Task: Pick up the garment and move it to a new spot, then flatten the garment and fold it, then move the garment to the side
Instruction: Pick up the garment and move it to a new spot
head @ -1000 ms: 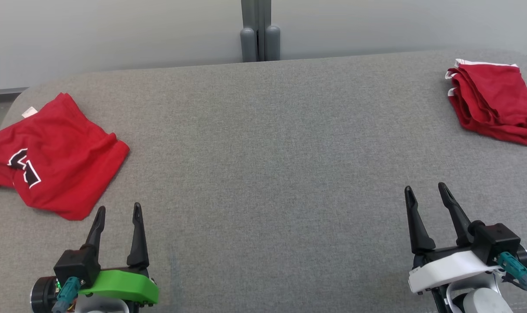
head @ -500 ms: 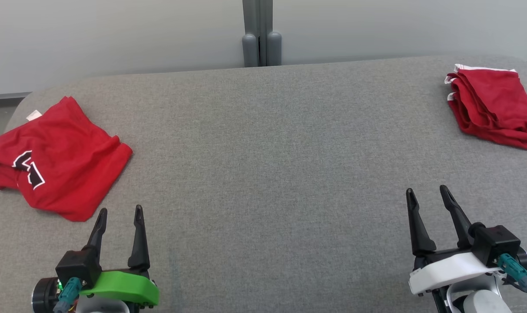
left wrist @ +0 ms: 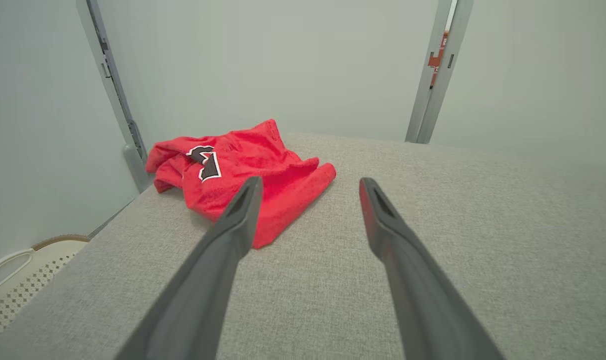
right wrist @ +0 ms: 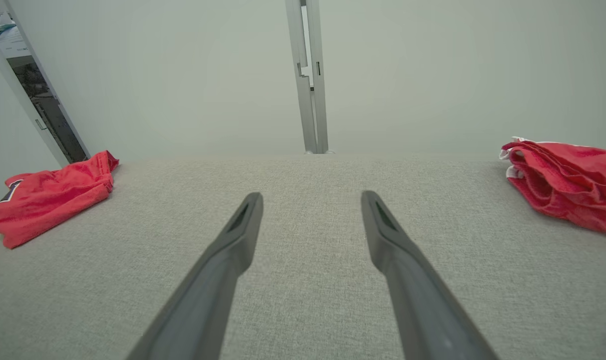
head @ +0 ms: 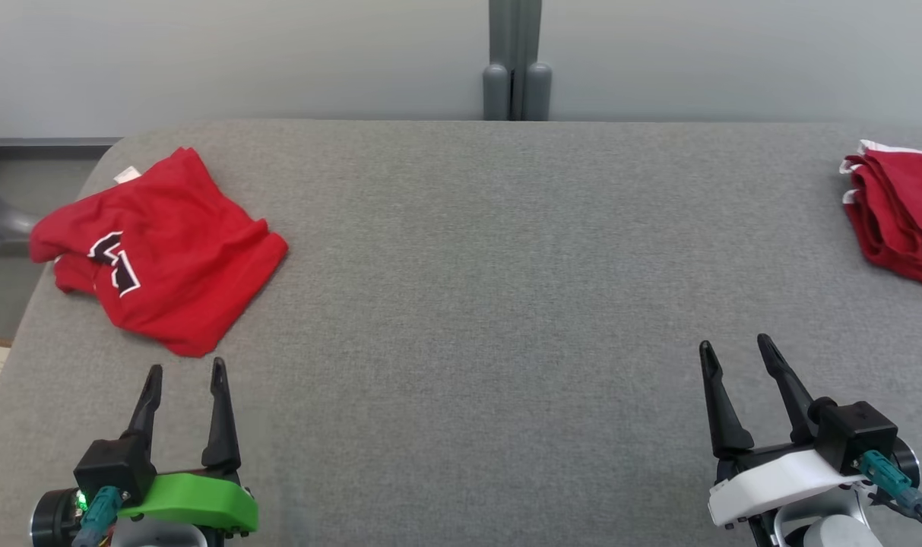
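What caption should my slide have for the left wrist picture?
Open left tool points toward a crumpled red garment on a grey surface.

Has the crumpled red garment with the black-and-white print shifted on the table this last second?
No. The crumpled red garment and the grey wall post slid right together in the head view: the camera turned.
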